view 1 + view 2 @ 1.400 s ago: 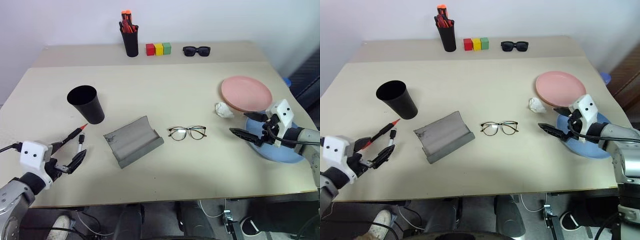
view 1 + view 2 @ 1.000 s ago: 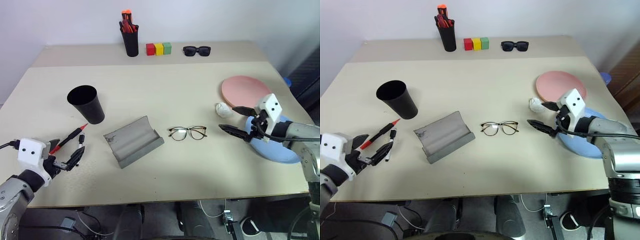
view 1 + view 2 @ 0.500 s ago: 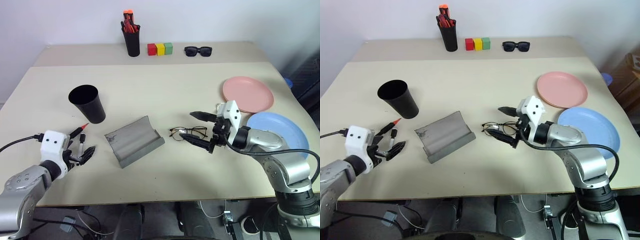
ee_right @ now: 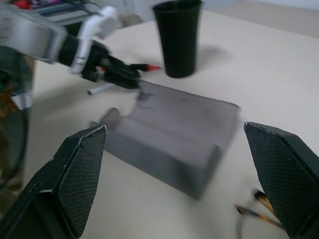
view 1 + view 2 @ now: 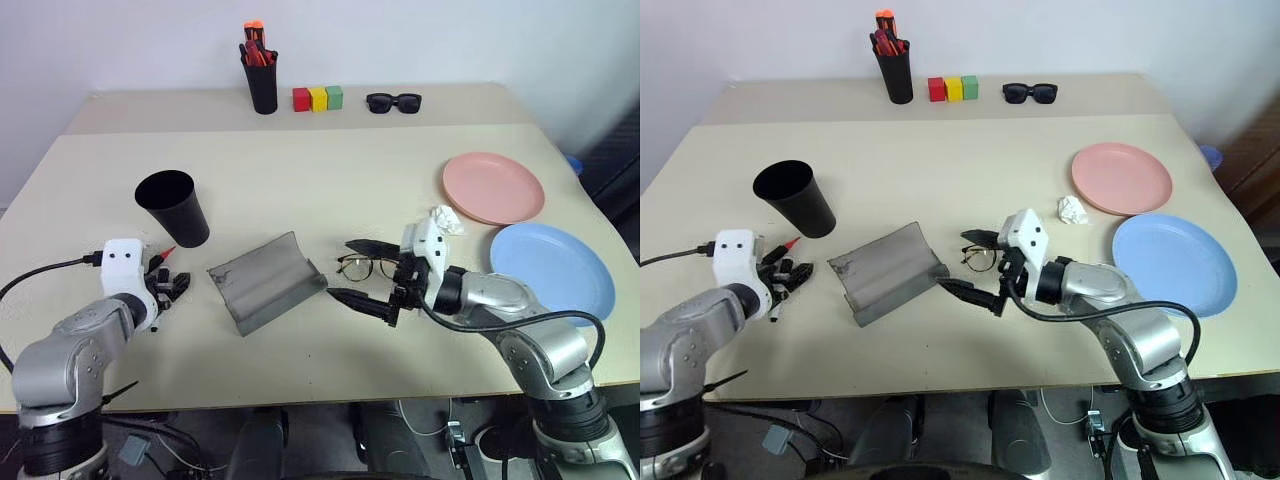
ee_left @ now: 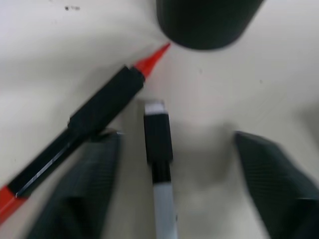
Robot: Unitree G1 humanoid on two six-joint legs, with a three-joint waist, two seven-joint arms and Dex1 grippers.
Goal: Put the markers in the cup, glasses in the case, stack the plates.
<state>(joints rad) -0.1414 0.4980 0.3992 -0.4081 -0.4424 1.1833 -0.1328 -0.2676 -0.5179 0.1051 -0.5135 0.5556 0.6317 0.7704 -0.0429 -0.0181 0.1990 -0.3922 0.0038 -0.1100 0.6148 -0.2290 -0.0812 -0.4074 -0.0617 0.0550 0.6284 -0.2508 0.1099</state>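
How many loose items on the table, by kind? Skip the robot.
Plates: 2, pink plate, blue plate
Black cups: 2, wide cup, pen holder
Eyewear: 2, wire-frame glasses, sunglasses
Loose markers: 2, red-tipped marker, grey-bodied marker
Blocks: 3, red, yellow, green
Grey case: 1
Paper wad: 1
Total: 13

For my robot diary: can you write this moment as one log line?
left gripper: open around markers, beside cup | right gripper: open over glasses | plates: unstacked
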